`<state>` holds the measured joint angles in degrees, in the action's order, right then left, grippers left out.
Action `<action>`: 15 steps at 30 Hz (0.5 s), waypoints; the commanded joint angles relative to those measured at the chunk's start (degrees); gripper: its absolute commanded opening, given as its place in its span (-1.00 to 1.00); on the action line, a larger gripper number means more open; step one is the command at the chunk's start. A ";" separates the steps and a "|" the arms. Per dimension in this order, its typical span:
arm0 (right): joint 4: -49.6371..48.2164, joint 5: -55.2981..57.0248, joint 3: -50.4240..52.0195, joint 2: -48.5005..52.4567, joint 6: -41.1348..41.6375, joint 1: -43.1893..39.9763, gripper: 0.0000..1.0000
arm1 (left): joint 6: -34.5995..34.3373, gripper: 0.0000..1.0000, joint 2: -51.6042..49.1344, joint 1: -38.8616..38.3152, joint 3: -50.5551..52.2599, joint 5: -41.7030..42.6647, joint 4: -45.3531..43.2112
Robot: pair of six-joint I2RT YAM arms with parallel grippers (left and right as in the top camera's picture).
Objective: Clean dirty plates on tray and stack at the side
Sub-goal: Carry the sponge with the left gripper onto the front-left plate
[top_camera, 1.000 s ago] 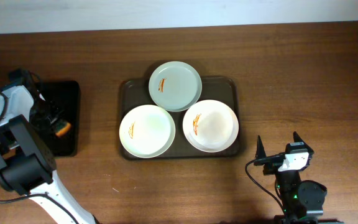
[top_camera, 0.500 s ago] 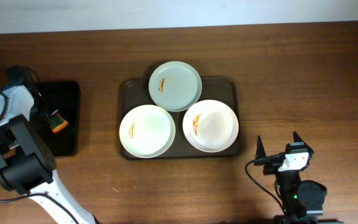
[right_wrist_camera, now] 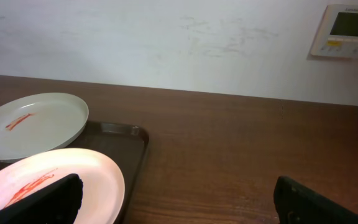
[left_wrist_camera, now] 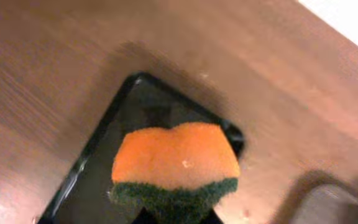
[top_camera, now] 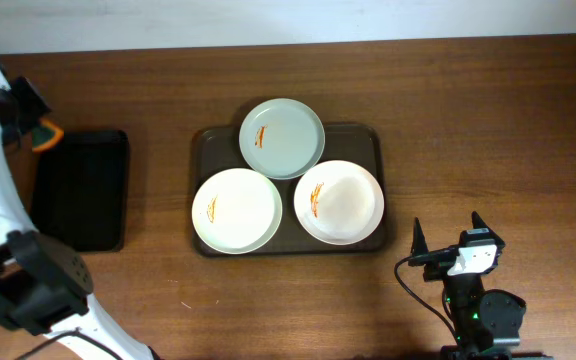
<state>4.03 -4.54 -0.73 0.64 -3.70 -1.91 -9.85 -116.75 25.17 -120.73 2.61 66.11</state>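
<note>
Presently, three plates (top_camera: 236, 210) lie on the tray (top_camera: 366, 142) at frame centre, each bearing an orange-red smear. One pale green plate sits at the upper edge, overhanging the rim; two white ones lie side by side below it. The right gripper (top_camera: 447, 230), at lower right, stands clear of the tray above the table (top_camera: 488, 110), its jaws wide apart and nothing held. The left gripper (top_camera: 34, 120), at upper left, is clamped on an orange sponge (top_camera: 47, 133) with a dark green underside, by the upper left corner of the black tray (top_camera: 78, 190).
</note>
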 commanded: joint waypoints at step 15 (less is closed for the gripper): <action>0.11 0.09 0.42 -0.44 -0.35 -0.33 0.97 | 1.84 -1.00 -10.01 -1.88 -3.93 -0.74 15.39</action>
<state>4.01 -4.54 -0.73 0.58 -3.73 -1.91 -8.71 -134.06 22.90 -110.24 -0.58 74.67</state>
